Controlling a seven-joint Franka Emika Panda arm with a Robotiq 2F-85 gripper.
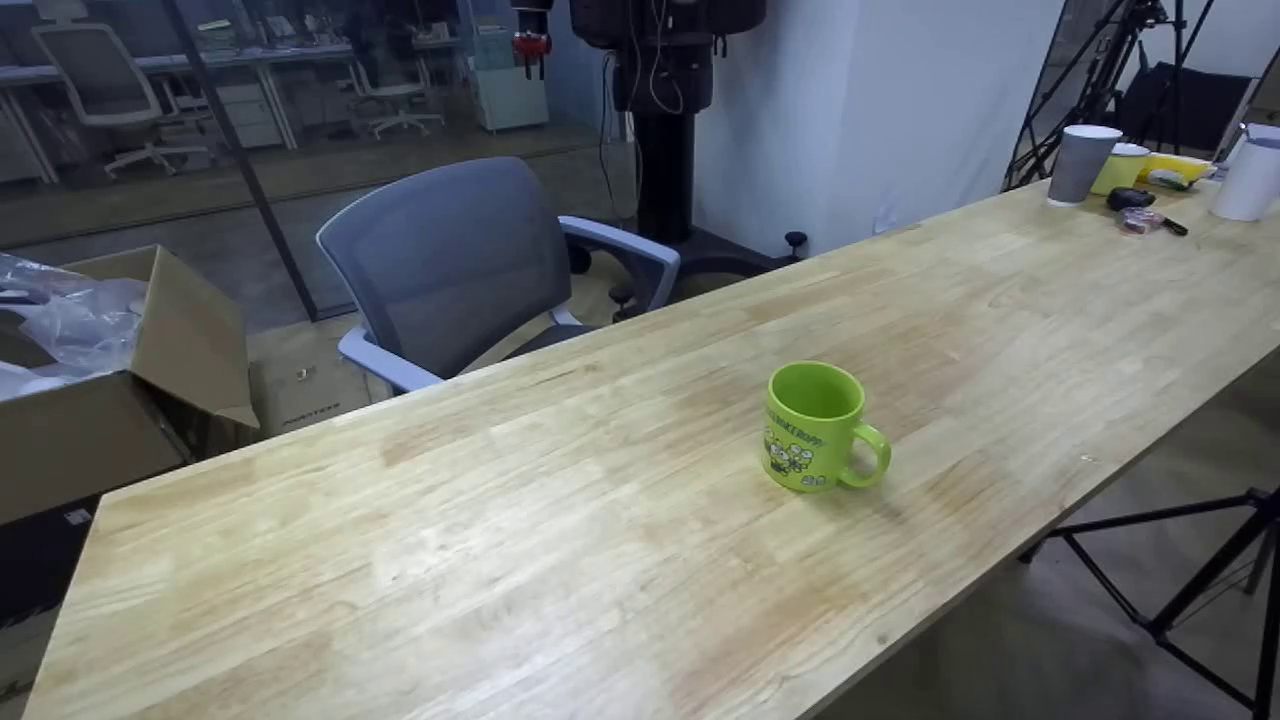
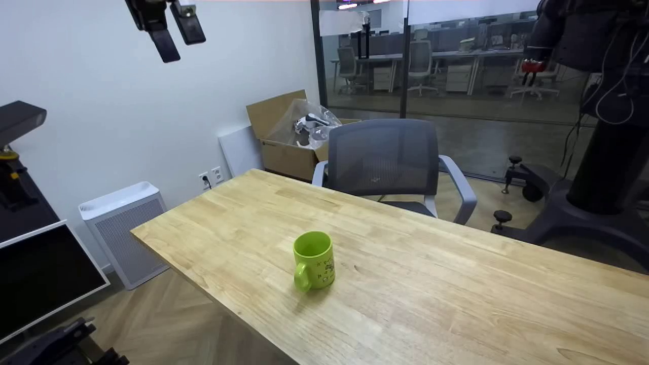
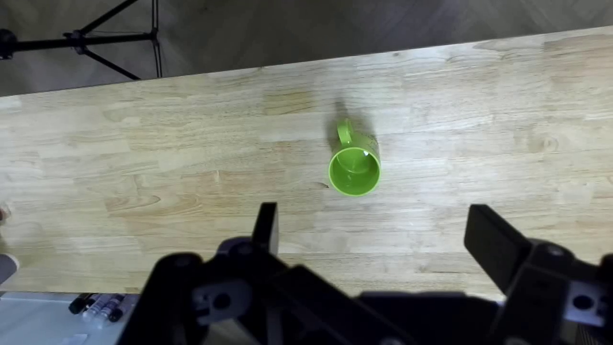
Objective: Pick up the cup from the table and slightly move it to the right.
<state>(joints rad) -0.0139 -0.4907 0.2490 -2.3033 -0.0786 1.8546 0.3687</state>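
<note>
The cup [image 1: 812, 440], a small lime-green mug with cartoon markings and a side handle, stands upright on the light wooden table [image 1: 450, 540]. It shows in both exterior views, in the second with its handle toward the camera. In the wrist view the cup [image 3: 354, 172] is seen from above, its handle pointing to the top of the picture. My gripper [image 3: 373, 215] is open and empty, its fingers wide apart, with the cup beyond the fingertips. In an exterior view the gripper [image 2: 183, 46] is high above the table, well apart from the cup.
A grey cup [image 1: 1082, 165], a yellow-green cup [image 1: 1122, 168], a white cup [image 1: 1250, 180] and small items stand at the table's far end. An office chair [image 2: 383, 157] is against the table's long side. Another robot [image 1: 665, 80] stands behind. A tripod [image 3: 79, 40] shows beyond the edge.
</note>
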